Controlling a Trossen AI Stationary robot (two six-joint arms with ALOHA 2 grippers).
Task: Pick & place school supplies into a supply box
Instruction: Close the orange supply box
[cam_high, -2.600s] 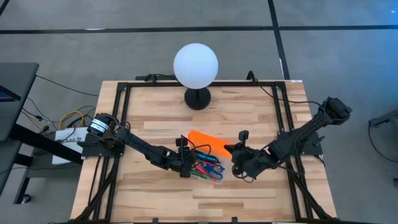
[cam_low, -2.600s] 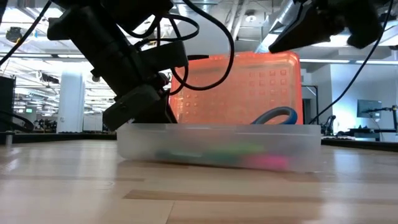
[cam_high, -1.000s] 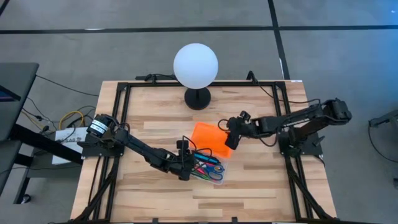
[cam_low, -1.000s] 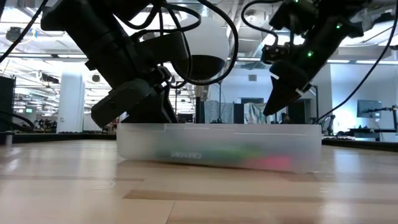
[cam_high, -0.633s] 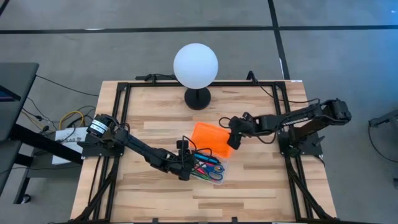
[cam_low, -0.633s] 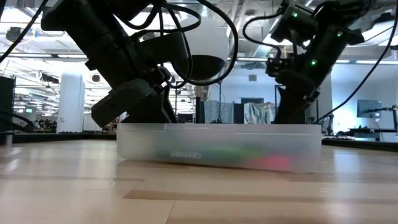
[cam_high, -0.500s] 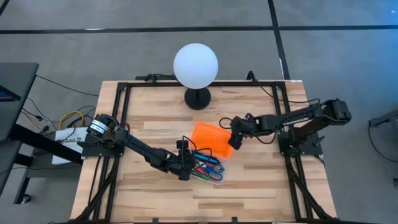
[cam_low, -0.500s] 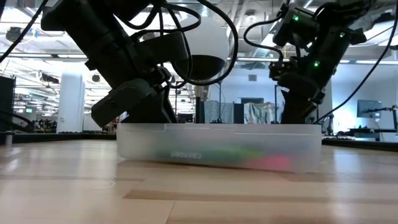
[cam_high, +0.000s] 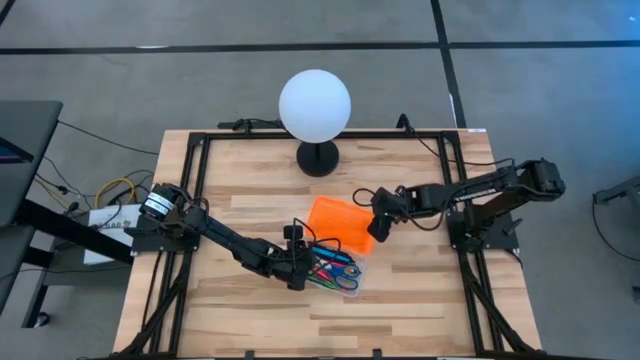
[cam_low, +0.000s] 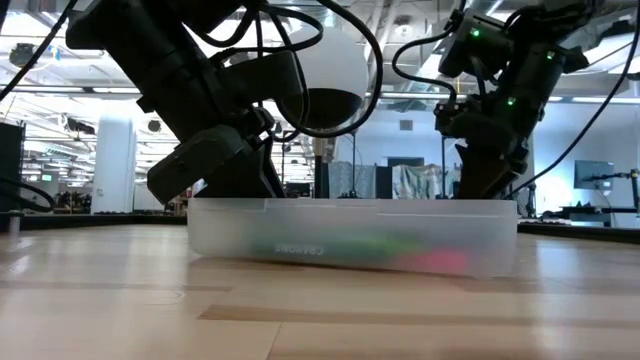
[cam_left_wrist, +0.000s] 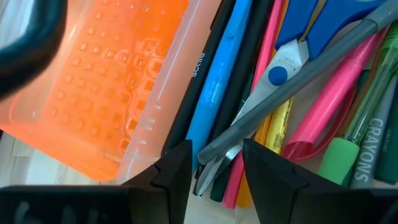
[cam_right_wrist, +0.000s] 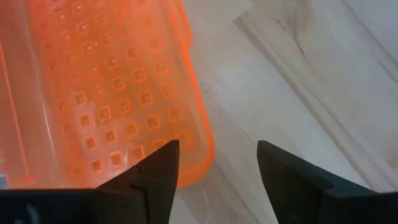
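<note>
Right tool (cam_high: 377, 232) spread beside orange lid (cam_high: 338, 222); left tool (cam_high: 303, 272) spread over supplies (cam_high: 335, 272) in box (cam_low: 352, 236). Packing looks done; next, close lid.

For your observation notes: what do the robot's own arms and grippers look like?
Both arms are dark, jointed links with black cables looping along them. The left gripper and right gripper each have two dark, angular fingers. Small green lights glow on the right arm.

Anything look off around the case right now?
The orange lid is folded flat open on the table, so the supply box is uncovered. Supplies lie crisscrossed inside, none spilled. Right tool hovers open beside the lid.
</note>
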